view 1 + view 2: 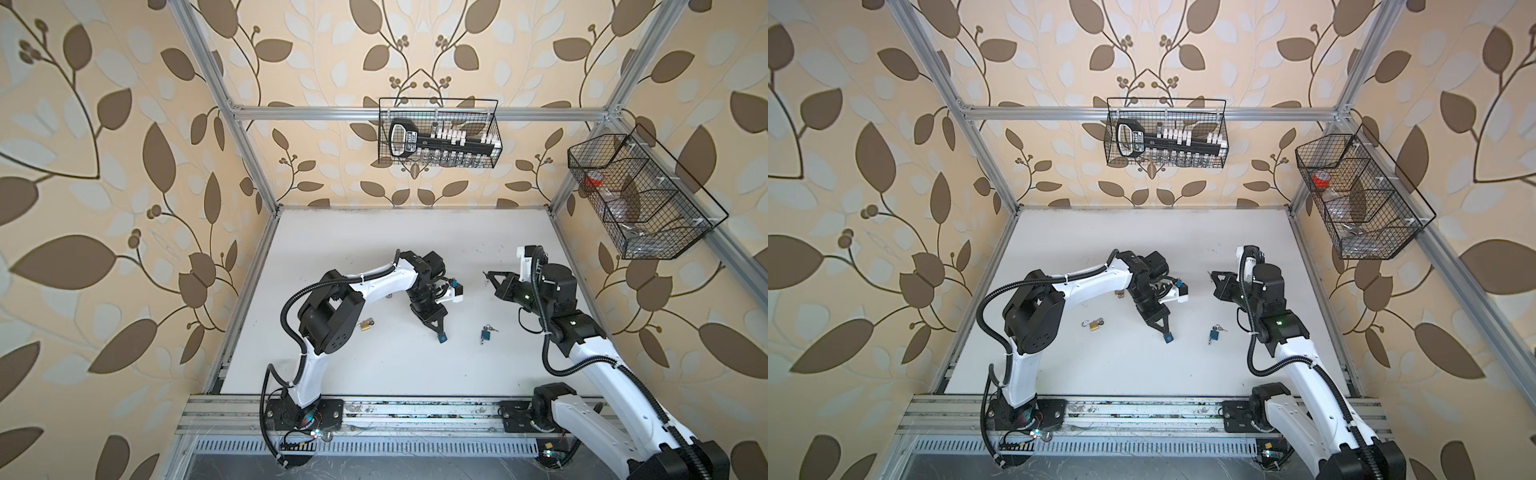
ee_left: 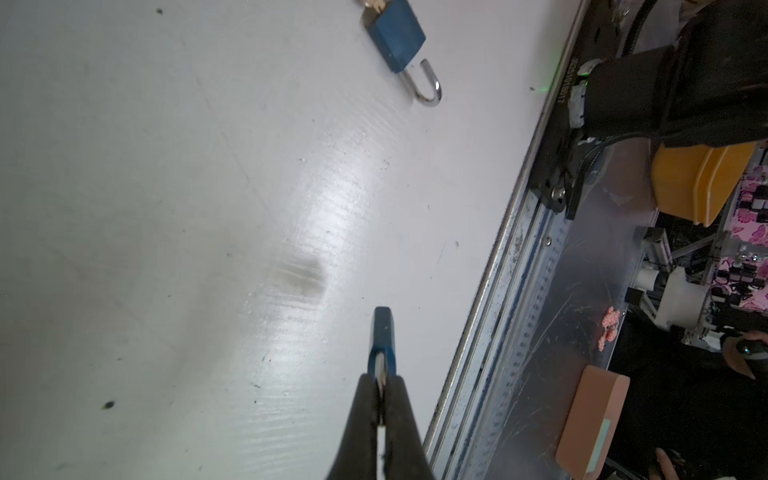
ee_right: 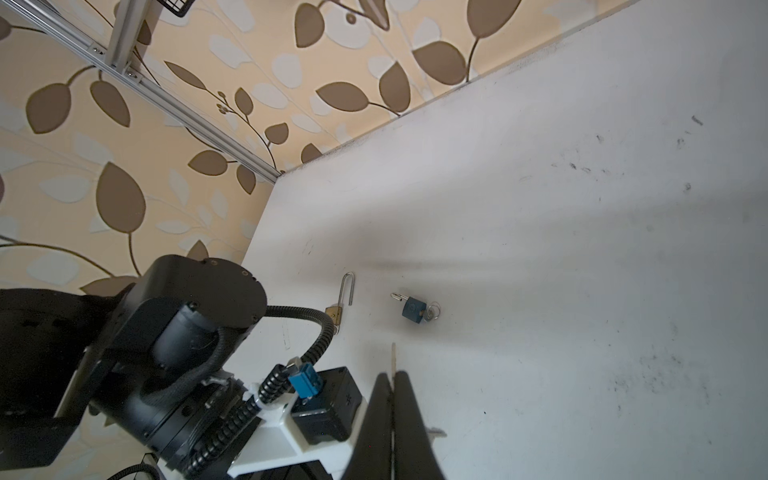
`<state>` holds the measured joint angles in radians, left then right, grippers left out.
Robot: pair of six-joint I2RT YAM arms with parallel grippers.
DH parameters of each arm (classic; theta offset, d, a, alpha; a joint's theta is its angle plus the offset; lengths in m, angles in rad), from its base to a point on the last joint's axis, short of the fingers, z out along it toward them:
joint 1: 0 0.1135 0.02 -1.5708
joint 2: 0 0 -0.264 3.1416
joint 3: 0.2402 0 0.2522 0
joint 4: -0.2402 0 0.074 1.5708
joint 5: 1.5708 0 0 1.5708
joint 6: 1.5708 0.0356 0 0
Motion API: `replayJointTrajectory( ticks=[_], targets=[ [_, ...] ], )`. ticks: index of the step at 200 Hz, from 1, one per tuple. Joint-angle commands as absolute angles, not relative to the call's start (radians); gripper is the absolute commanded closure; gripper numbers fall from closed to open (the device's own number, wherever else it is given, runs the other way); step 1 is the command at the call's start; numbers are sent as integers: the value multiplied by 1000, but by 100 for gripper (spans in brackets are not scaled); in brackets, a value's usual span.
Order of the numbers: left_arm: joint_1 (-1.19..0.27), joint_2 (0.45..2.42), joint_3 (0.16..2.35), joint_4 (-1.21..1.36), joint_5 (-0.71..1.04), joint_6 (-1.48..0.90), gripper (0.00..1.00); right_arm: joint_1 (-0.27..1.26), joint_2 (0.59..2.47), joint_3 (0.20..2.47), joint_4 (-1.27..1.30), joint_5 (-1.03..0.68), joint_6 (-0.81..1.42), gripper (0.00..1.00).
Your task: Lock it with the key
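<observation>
Two claws clamped. My left gripper point(image 1: 439, 331) pinches blue padlock point(image 1: 442, 338), centre of top view; my right gripper point(image 1: 488, 274) pinches key point(image 3: 393, 356), right of centre, well apart.

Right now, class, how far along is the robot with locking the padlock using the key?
Done: the left gripper is shut on a blue padlock and the right gripper is shut on a key. In hand: the two are apart, bare table between them, nothing joined yet. Left: seat the key in the padlock and turn it. A second blue padlock lies on the table, ungripped.
</observation>
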<state>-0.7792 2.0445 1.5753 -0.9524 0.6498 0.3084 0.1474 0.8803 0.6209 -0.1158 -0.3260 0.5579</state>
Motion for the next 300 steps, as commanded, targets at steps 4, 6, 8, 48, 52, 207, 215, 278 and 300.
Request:
replayJointTrajectory(
  ticks=[4,6,8,48,52,207,215,278,300],
  targets=[
    [-776,2038,1600,-1092,600,428,100,144,889,604,-124,-355,558,100],
    [-775,2036,1599,-1092,600,429,100,144,890,603,-123,-357,558,100],
    [-775,2036,1597,-1092,601,429,100,144,893,603,-123,-358,557,100],
    [-773,2063,1614,-1095,664,430,100,144,914,604,-117,-385,556,100],
    [-773,2067,1616,-1095,666,428,100,145,913,603,-116,-384,556,100],
    [-772,2175,1712,-1033,560,381,82,144,881,583,-135,-394,555,100],
    [-770,2182,1720,-1030,563,378,80,144,881,584,-136,-393,556,100],
    [-760,2188,1753,-1006,552,351,71,154,877,589,-199,-345,527,100],
    [-733,2095,1698,-928,607,300,68,259,849,596,-239,-233,538,100]
  ],
)
